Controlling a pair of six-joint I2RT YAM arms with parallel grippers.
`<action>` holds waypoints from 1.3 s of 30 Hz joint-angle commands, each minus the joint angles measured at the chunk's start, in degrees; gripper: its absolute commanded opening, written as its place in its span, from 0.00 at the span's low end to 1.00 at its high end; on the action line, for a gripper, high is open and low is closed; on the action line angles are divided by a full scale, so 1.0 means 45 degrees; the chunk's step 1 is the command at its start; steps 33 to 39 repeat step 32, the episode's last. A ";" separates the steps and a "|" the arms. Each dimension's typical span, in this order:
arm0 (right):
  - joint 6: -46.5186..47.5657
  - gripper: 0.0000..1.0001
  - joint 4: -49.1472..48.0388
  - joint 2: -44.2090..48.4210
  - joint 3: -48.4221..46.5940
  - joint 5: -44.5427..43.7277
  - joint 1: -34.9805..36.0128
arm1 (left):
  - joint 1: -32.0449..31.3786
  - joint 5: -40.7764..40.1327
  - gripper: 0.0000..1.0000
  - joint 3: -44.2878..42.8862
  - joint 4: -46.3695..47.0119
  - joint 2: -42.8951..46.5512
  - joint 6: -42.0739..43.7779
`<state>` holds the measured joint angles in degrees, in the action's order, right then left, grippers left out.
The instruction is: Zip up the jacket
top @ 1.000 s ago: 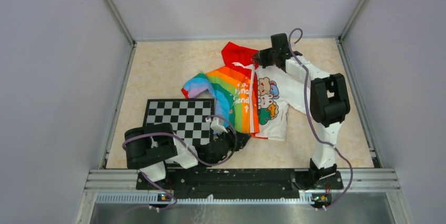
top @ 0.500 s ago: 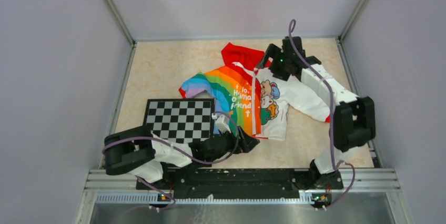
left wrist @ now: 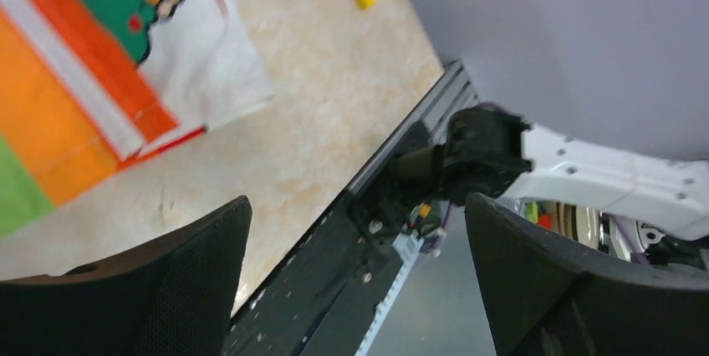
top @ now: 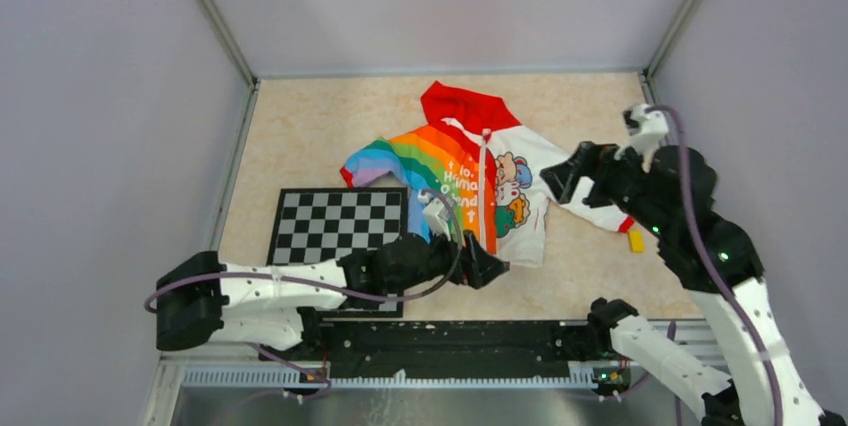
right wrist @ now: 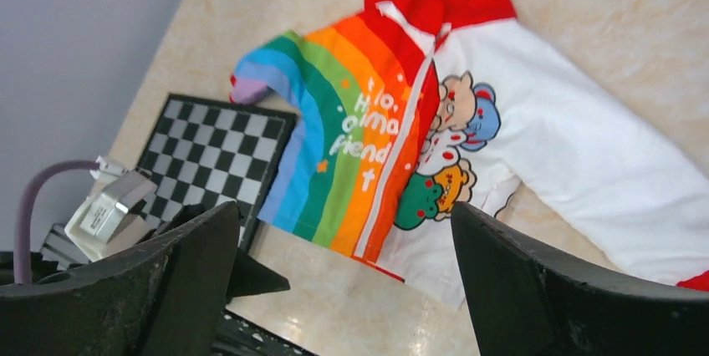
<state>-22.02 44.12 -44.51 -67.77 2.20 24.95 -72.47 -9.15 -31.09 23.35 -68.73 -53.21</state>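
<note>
The jacket (top: pixel 470 181) lies flat on the table, red hood (top: pixel 465 106) at the far end, rainbow half on the left and white cartoon half on the right. Its two fronts meet along the white zipper (right wrist: pixel 400 143), which runs from collar to hem. My left gripper (top: pixel 492 268) stands open and empty just off the hem's near edge; in the left wrist view the left gripper (left wrist: pixel 359 277) looks over the hem (left wrist: pixel 159 126) and the front rail. Raised above the white sleeve, my right gripper (top: pixel 568 172) is open and empty, as the right gripper (right wrist: pixel 347 285) shows in its own view.
A black-and-white checkerboard (top: pixel 340 226) lies left of the jacket, just in front of the rainbow sleeve. A small yellow piece (top: pixel 635 240) sits by the red right cuff. The black front rail (left wrist: pixel 334 247) borders the near edge. Grey walls enclose the table.
Both grippers opened and let go of the jacket. The right arm drew back from the collar to the right and up. The left gripper rose and shifted a little to the right. The jacket now lies flatter.
</note>
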 commanded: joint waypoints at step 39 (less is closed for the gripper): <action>0.0878 0.95 0.1824 0.4908 -0.7718 -0.3446 -0.0017 | 0.0030 -0.2558 0.99 -1.0355 -0.4169 0.6046 1.2679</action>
